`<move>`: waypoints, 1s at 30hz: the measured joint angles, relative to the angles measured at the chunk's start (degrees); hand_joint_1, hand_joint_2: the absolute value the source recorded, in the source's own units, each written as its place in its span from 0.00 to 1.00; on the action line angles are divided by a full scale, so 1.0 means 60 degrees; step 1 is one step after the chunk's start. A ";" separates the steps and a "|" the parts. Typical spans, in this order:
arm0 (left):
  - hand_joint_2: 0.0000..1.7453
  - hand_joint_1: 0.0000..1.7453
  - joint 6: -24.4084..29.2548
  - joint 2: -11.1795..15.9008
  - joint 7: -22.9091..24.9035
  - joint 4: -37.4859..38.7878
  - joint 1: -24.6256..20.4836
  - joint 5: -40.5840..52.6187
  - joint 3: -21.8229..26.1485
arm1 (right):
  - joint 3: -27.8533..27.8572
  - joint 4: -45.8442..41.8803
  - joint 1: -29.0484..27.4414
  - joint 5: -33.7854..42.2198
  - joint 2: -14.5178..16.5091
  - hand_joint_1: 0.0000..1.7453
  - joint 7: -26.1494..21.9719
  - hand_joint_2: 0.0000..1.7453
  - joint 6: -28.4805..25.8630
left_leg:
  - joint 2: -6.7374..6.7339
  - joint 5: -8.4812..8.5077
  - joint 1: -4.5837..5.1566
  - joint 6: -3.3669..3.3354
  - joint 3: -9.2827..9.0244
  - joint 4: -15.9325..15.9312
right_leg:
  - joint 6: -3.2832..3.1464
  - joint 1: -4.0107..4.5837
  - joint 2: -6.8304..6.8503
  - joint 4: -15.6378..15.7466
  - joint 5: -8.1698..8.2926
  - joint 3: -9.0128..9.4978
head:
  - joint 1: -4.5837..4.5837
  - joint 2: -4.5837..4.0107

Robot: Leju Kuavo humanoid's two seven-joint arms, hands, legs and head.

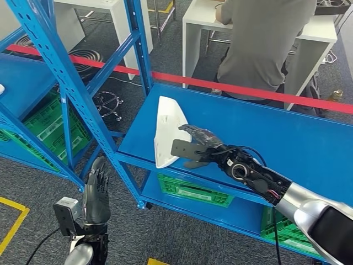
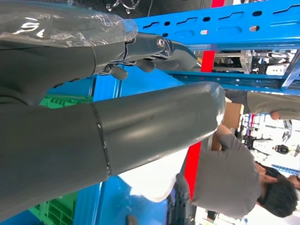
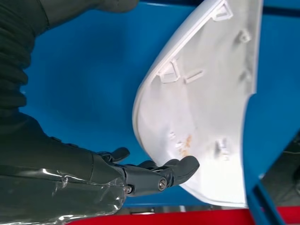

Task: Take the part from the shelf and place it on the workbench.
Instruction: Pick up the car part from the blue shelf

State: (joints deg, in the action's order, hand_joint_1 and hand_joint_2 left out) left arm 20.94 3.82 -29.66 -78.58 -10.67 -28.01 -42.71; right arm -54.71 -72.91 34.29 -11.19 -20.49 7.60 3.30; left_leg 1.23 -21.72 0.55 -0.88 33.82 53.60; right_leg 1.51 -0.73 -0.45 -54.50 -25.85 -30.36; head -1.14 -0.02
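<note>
The white plastic part point(image 1: 166, 130) lies on the blue shelf board point(image 1: 270, 138) near its left front corner, hollow side up with small clips inside point(image 3: 201, 122). My right hand point(image 1: 197, 144) reaches in from the right at the part's right edge, fingers spread and holding nothing. In the right wrist view its dark fingertips point(image 3: 183, 168) are at the part's rim; contact is unclear. My left hand point(image 1: 96, 193) hangs low in front of the shelf with its fingers extended point(image 2: 155, 47), empty. Past the left thumb a piece of the part point(image 2: 155, 180) shows.
A slanted blue shelf post point(image 1: 70, 83) and frame stand left of the part. Green crates point(image 1: 196, 190) sit on the lower shelf, more at the left point(image 1: 49, 127). A red tape line point(image 1: 250, 91) runs behind the shelf. A person point(image 1: 262, 44) sits at a white desk beyond.
</note>
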 joint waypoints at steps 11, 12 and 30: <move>0.00 0.00 -0.0070 0.0000 0.0029 0.0000 0.0012 0.0041 0.0000 | -0.0385 -0.0425 0.0190 -0.0008 0.0096 0.00 0.0189 1.00 0.0217 | 0.0001 0.0000 0.0000 0.0000 0.0000 0.0001 | 0.0000 -0.0001 0.0001 0.0000 0.0001 0.0001 | 0.0000 0.0000; 0.00 0.00 -0.0069 0.0000 0.0029 0.0000 0.0014 0.0026 0.0000 | -0.0421 -0.0427 0.0198 -0.0008 0.0106 0.00 0.0187 1.00 0.0220 | 0.0001 0.0000 0.0000 0.0000 0.0000 0.0001 | 0.0000 -0.0001 0.0001 0.0000 0.0000 0.0001 | 0.0000 0.0000; 0.00 0.00 0.0093 0.0018 0.0052 -0.0044 0.0168 -0.0003 0.0015 | -0.0998 -0.0074 0.0411 0.0225 0.0208 0.00 0.0074 1.00 0.0545 | 0.0001 0.0000 0.0000 0.0000 0.0000 0.0001 | 0.0000 0.0000 0.0002 0.0001 0.0000 0.0002 | 0.0001 0.0000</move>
State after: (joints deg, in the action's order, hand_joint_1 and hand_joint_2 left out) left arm 21.50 3.93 -29.35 -78.84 -9.66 -28.03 -42.62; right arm -60.70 -73.36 36.75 -9.84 -19.23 8.04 6.57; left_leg 1.24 -21.72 0.55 -0.88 33.82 53.60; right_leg 1.51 -0.73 -0.44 -54.49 -25.84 -30.35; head -1.14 -0.02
